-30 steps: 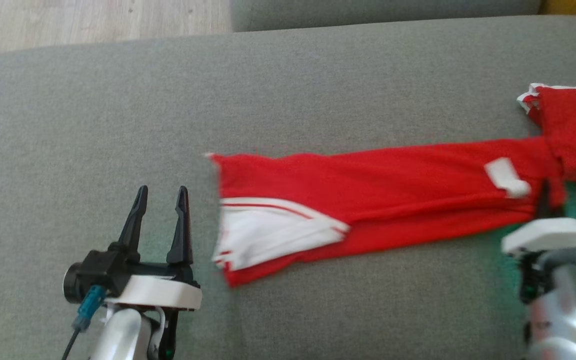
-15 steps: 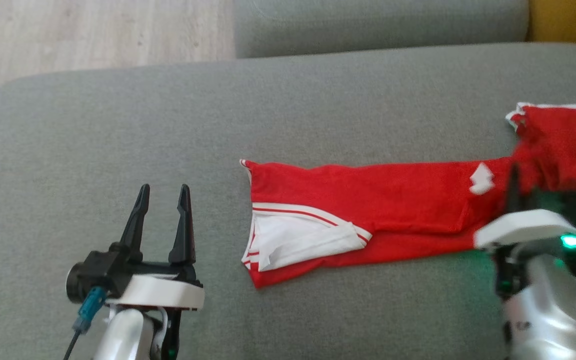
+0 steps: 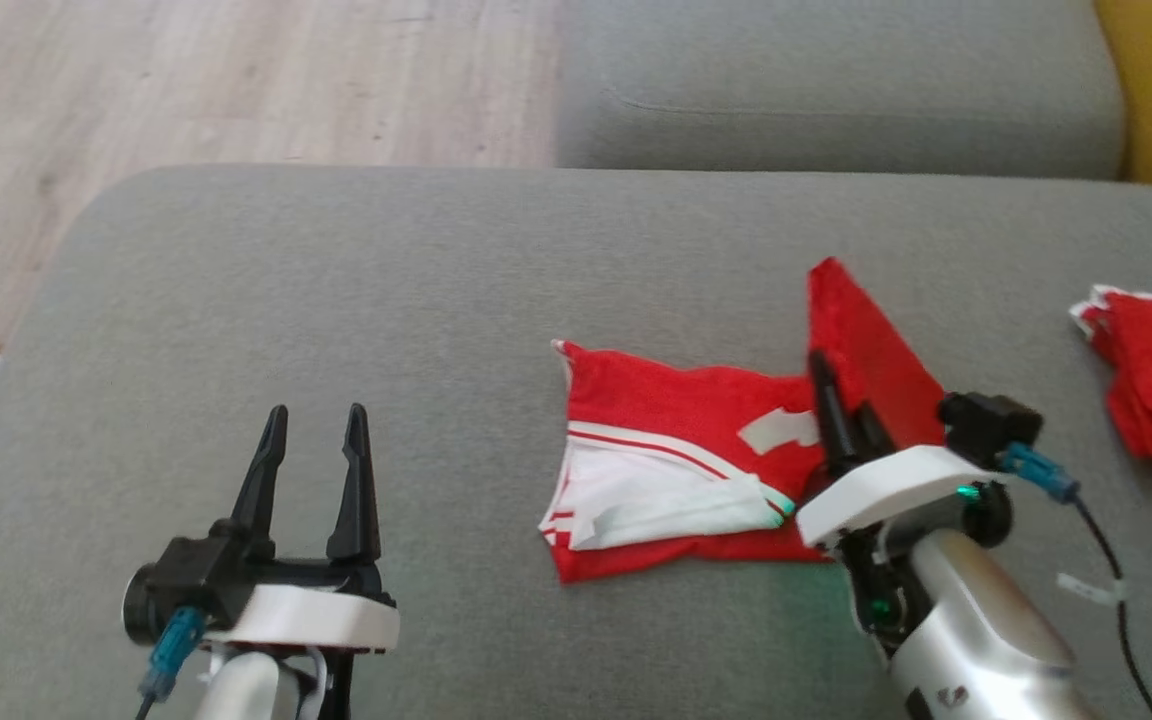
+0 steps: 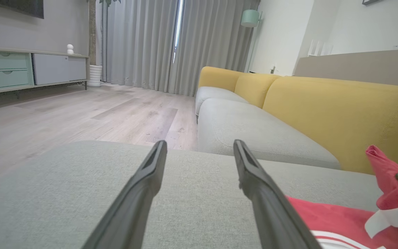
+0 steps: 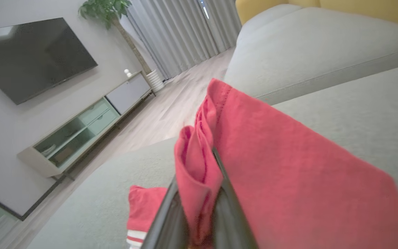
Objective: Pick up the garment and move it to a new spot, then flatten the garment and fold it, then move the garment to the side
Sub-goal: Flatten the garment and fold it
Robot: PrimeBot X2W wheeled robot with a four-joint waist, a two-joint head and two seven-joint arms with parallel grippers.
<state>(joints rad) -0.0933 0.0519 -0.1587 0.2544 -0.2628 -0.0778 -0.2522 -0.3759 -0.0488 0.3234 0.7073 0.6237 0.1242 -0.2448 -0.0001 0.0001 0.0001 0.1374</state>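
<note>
Garment [image 3: 676,400] lay on the grey sofa cushion [image 3: 336,300], your right gripper [image 3: 841,385] clamped shut on its raised red end, your left gripper [image 3: 317,412] spread wide, empty, well apart from it.

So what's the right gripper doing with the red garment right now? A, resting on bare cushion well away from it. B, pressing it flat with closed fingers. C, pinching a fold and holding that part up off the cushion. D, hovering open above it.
C: the right gripper is shut on a bunched fold of the garment, and that pinched part stands up off the grey cushion.
</note>
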